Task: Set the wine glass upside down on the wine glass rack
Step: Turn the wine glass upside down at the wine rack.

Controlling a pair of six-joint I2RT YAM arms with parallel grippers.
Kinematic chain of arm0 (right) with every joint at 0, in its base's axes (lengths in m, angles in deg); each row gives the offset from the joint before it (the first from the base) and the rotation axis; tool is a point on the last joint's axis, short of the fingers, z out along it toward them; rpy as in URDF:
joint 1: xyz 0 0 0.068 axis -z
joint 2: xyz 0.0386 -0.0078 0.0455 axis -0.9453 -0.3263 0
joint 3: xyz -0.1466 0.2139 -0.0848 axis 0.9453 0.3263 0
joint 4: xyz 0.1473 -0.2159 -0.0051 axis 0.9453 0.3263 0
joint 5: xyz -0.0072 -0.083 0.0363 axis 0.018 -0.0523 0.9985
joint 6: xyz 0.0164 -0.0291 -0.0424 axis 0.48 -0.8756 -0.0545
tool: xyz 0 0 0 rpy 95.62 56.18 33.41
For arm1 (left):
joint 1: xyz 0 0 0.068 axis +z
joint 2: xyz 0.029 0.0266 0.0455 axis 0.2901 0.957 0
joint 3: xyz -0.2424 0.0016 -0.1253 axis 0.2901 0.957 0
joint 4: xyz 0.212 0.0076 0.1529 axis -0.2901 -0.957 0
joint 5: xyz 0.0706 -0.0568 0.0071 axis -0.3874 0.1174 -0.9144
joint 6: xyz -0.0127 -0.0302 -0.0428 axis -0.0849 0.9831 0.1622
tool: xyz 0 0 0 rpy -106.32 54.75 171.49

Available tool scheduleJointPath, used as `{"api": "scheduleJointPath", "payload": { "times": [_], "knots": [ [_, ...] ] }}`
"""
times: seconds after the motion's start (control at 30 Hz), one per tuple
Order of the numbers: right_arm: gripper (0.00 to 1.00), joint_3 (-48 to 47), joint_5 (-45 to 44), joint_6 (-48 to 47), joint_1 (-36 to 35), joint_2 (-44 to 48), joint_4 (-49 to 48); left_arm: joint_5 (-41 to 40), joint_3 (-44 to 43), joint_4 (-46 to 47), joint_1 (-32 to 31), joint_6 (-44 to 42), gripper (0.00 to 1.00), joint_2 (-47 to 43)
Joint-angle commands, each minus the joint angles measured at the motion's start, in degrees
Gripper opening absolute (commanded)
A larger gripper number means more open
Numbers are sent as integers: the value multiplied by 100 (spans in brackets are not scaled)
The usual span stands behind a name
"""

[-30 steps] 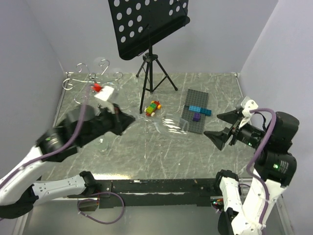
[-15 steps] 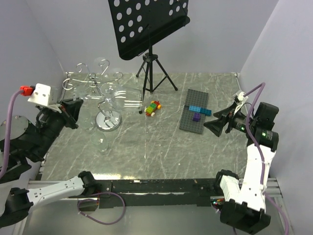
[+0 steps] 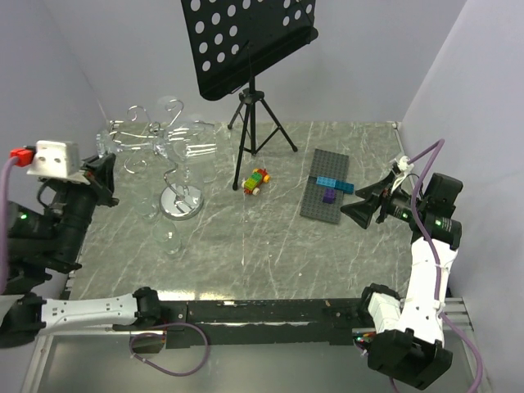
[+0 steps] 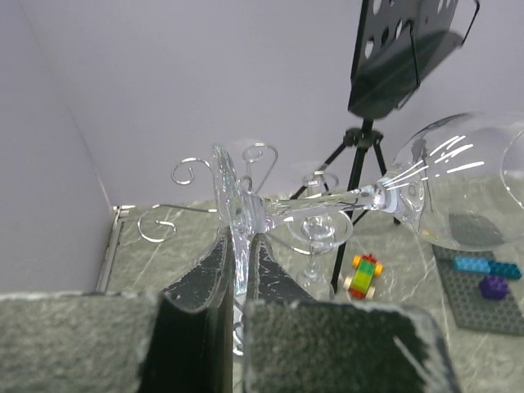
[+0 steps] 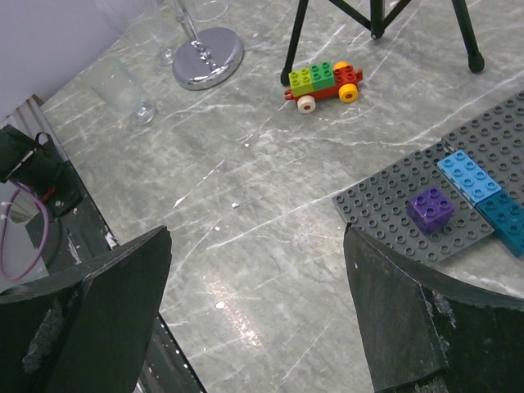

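From the overhead camera, the left tool (image 3: 105,164) is hanging above the left edge of the marble counter (image 3: 246,246) and gripping the wine glass (image 3: 195,139). The glass is lying sideways in the air, its bowl pointing right, level with the curled hooks of the wine glass rack (image 3: 182,205). The rack is standing on its mirror base at the back left. The right tool (image 3: 352,203) is hovering at the right side with its fingers spread apart and nothing between them, near the grey baseplate (image 3: 326,196). A black music stand (image 3: 246,41) is rising at the back, with a toy car (image 3: 256,181) sitting near its tripod.

In the left wrist camera, the left tool (image 4: 240,241) is clenching the glass's round foot edge-on, and the stem is running right to the bowl (image 4: 458,180). The rack's hooks (image 4: 188,172) are showing just behind.

In the right wrist camera, the right tool (image 5: 258,237) is gaping wide over bare counter. The toy car (image 5: 323,82), the baseplate (image 5: 393,213) with a purple brick (image 5: 431,209), and the rack's base (image 5: 209,57) are lying beyond it.
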Motion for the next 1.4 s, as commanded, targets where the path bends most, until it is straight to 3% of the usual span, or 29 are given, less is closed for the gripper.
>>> {"api": "scheduleJointPath", "payload": {
  "times": [0.0, 0.07, 0.27, 0.43, 0.83, 0.9, 0.97, 1.03, 1.17, 1.37],
  "knots": [
    [92, 20, 215, -187, 20, 98, -222, -1385, 132, 1958, -931, -1210, 1, -267],
    [92, 29, 216, -187, 29, 81, -230, -1561, 274, 2934, -1265, -1991, 1, -303],
    [92, 3, 128, -231, 29, 54, -178, -1562, -385, 2865, -1416, -2635, 1, 566],
    [92, 38, 92, -240, 29, 54, -204, -1001, -481, 3780, -1416, -3129, 1, 786],
    [93, 3, 119, -284, 29, -60, -142, 520, -2299, 4431, -1355, -4173, 1, 2481],
    [93, -32, 145, -310, 29, -121, -99, 940, -3018, 4004, -1015, -4036, 1, 2946],
    [92, -67, 171, -354, 20, -192, -11, 1555, -3922, 3056, -217, -3405, 1, 3509],
    [92, -85, 172, -398, 20, -192, 51, 1873, -3621, 3620, 198, -3515, 1, 3634],
    [93, 12, 110, -311, 29, -122, -90, 2444, -4462, 3123, 1068, -2517, 1, 4144],
    [93, -85, 233, -495, 29, -280, 139, 2982, -4955, 3446, 1887, -2022, 1, 4443]
  ]
}}
